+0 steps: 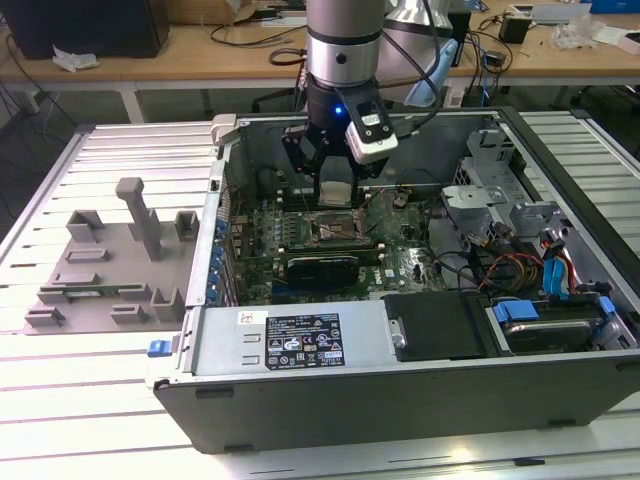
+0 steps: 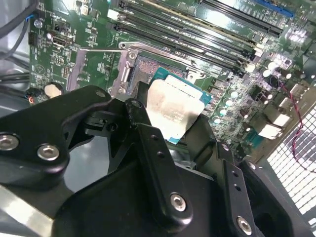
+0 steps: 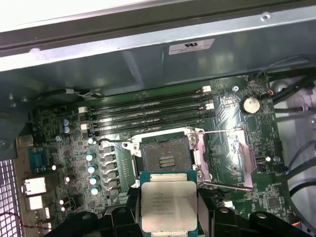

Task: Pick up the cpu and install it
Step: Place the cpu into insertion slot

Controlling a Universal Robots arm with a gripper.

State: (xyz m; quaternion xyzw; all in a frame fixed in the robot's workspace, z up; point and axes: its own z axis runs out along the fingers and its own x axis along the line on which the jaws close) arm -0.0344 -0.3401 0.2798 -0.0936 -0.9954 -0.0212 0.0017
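The cpu (image 3: pixel 169 205) hung in the air over the open socket (image 3: pixel 165 158). It was near the socket but apart from it, and not yet seated. Whether it stood exactly over the socket I could not tell. In both wrist views its silvery top plate faced the cameras and its underside faced the motherboard (image 3: pixel 74 148). It lay almost parallel to the board, and I judge this was so that it could meet the contacts evenly.

The gripper (image 1: pixel 334 182) was closed on the cpu. Its black fingers (image 2: pixel 148 148) pressed on two opposite edges of the thin green rim, so the metal plate and the underside were left free of any touch.

Around the socket, the metal load frame (image 3: pixel 224 158) was swung open to one side, leaving the dark contact field bare to receive the chip. The long memory slots (image 3: pixel 148 111) ran just beside the socket.

The arm reached down from above into the computer case (image 1: pixel 400 390). The case lay on its side with the cover off, on the slatted table (image 1: pixel 60 420). At the exterior view's left a grey tray (image 1: pixel 100 262) rested on the same table, outside the case and well apart from the gripper.
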